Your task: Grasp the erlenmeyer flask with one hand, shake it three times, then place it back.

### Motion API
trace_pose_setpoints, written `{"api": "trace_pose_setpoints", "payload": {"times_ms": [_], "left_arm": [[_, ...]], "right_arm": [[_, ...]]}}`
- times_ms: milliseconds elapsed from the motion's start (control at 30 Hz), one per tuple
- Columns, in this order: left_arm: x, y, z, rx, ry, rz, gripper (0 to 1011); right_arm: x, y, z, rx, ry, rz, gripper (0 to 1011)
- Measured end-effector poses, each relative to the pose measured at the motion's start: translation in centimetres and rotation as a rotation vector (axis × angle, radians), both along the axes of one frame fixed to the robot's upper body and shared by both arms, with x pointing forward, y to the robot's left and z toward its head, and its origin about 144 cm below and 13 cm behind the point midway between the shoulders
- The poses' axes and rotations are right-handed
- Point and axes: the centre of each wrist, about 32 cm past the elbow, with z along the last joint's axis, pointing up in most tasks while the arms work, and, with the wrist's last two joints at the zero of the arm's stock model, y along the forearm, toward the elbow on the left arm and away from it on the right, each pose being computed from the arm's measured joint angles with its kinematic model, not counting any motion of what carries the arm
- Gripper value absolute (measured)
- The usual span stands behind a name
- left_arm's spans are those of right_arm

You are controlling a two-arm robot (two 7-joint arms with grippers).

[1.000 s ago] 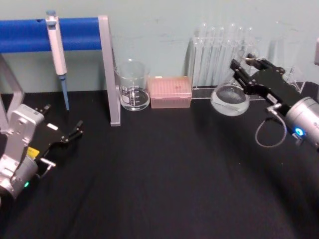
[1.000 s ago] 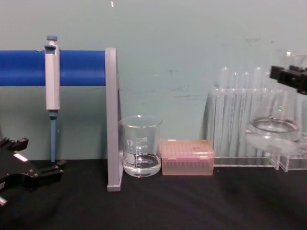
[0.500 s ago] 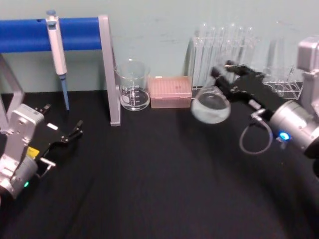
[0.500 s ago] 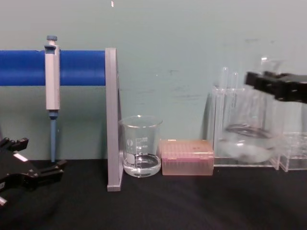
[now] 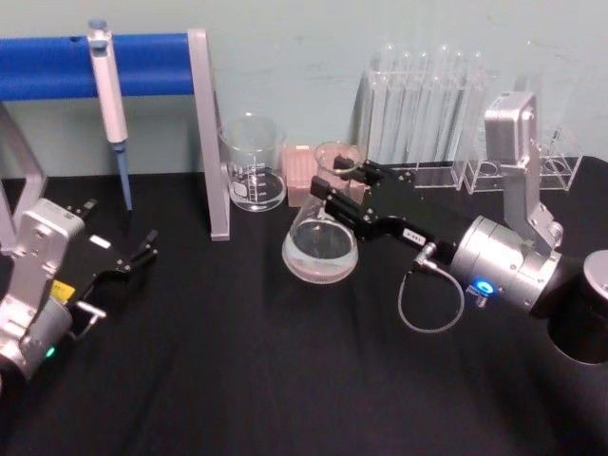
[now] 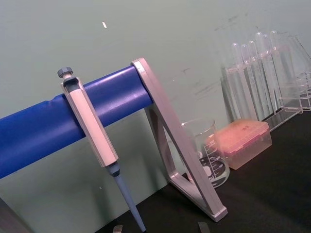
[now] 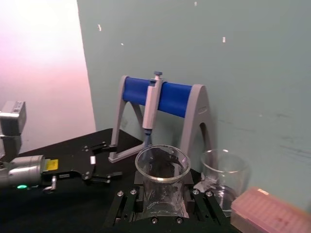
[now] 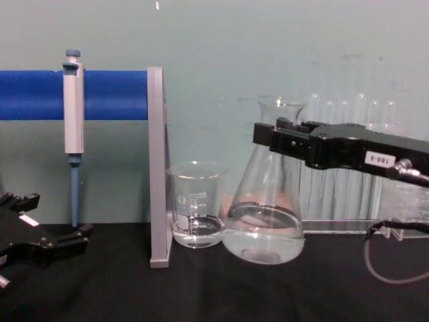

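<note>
Right gripper [image 5: 340, 187] reaches in from the right, over the middle of the counter [image 5: 237, 380]. Its jaws pinch the flask [image 8: 265, 231] by the neck, just under the flared rim. In the right wrist view the rim sits between the two jaws, with one on each side of the glass. The white label on the arm reads 160-5.

The flask is roughly upright and leans slightly in the head view. A shallow layer of clear liquid sits in its wide base. The base hangs in the air above the counter.

The flask is just in front of the pink box [image 5: 299, 174] and hides part of it. It is just to the right of the beaker [image 5: 253, 166] and is nearer the robot than the beaker. The beaker holds a little clear liquid. The test tubes [image 5: 423, 95] stand in a clear rack behind the right arm, at the wall.

Left gripper [image 5: 119, 228] is parked low at the left edge of the counter with its jaws spread and nothing in them. It is well apart from the flask. A pipette [image 5: 107, 90] hangs on the blue stand [image 5: 57, 65] behind it, tip pointing down.
</note>
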Motion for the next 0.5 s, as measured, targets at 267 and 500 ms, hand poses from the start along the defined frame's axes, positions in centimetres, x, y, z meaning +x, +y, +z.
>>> {"api": "trace_pose_setpoints", "payload": {"times_ms": [267,500], "left_arm": [[0.00,0.00,0.00,0.000,0.000,0.000,1001],[0.00,0.00,0.00,0.000,0.000,0.000,1001]], "right_arm": [[-0.12,0.17,-0.25,-0.002,0.014,0.025,449],[-0.10,0.06,-0.38,-0.004,0.021,0.034,450]]}}
